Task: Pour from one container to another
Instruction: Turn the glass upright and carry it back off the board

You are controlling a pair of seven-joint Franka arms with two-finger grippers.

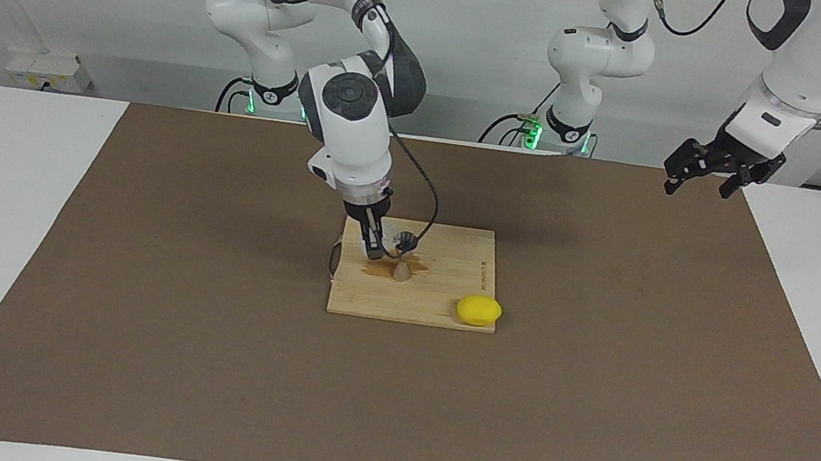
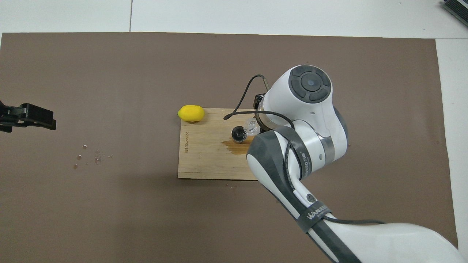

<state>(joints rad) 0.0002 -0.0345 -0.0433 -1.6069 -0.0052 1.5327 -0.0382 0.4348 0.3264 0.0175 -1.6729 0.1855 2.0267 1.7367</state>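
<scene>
**Glass cup held tilted at the jigger's mouth**

The right gripper [image 1: 375, 240] is clamped on the clear glass cup [image 1: 387, 236], which is held tilted over the wooden cutting board [image 1: 440, 310], its mouth just beside the top of the steel jigger [image 1: 402, 257]. The jigger stands upright on the board (a brown wet stain [image 1: 378, 268] is spread around its foot). A lemon [image 1: 479, 310] rests at the board's corner. The left gripper [image 1: 707, 179] hangs with fingers spread wide over the mat [image 1: 593, 413], holding nothing.
</scene>
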